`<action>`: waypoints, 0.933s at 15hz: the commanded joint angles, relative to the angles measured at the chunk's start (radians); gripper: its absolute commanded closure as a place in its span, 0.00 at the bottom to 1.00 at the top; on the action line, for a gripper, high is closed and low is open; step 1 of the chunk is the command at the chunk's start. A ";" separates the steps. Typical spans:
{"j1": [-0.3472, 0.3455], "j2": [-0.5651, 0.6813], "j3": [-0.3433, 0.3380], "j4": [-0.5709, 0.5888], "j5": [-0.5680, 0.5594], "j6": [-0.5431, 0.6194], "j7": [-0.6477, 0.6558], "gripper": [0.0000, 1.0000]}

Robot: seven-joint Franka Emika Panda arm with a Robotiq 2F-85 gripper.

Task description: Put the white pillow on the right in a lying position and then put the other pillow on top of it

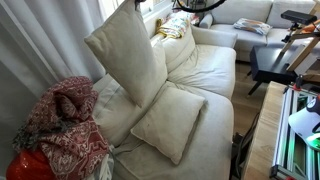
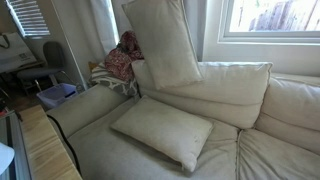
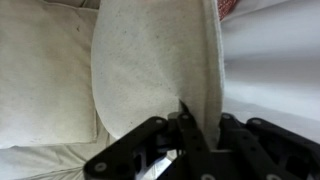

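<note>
Grip: the tool (image 3: 185, 112) is clenched on one edge of the raised pillow (image 3: 150, 60), with the fabric pinched between its fingers in the wrist view. The arm is out of frame in exterior view 2.
Aloft: the raised pillow hangs away from the tool, tilted and clear of the surface (image 1: 215, 70).
Below the tool: the flat pillow (image 1: 170, 120) lies on the seat, near the hanging pillow's free corner.
Step in hand: judged to be the stacking, since one pillow is already lying down.
Doing it well: bring the tool over the flat pillow and lower until the free edge touches. Then lay the rest down with the edges matched, and let go only once it rests fully.
Risk: an early release could send it sliding off.
</note>
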 commanded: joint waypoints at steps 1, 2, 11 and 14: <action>0.001 0.001 -0.002 0.001 0.001 -0.004 -0.004 0.83; 0.002 0.000 -0.001 0.000 0.001 -0.004 -0.005 0.83; -0.051 -0.024 -0.001 0.025 -0.033 -0.279 -0.399 0.96; -0.069 -0.027 -0.031 0.079 -0.095 -0.455 -0.549 0.96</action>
